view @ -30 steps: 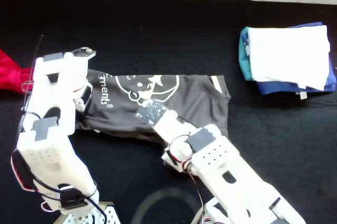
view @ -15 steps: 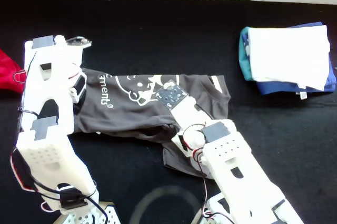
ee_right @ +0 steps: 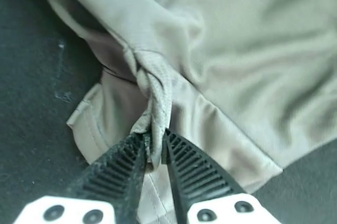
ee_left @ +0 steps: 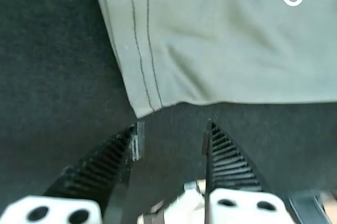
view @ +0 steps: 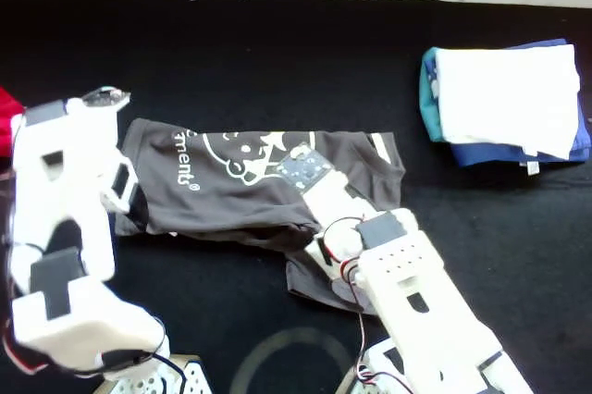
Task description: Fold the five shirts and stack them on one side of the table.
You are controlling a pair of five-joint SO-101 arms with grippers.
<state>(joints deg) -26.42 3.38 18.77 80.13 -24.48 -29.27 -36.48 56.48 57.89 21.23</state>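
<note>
L pincer (ee_left: 172, 130) half open, R pincer (ee_right: 154, 136) clamped.

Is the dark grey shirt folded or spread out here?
Half folded: the grey shirt lies as a wide band with a loose flap hanging out, the right hand shut on a bunched ridge.

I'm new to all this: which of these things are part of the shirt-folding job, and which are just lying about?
Part of the job:
- grey shirt, pinched by the right end effector
- left end effector, open beside the shirt's corner
- folded stack
- red shirt beyond the left arm

Just lying about:
- ring near the arm bases, too faint to identify
</note>
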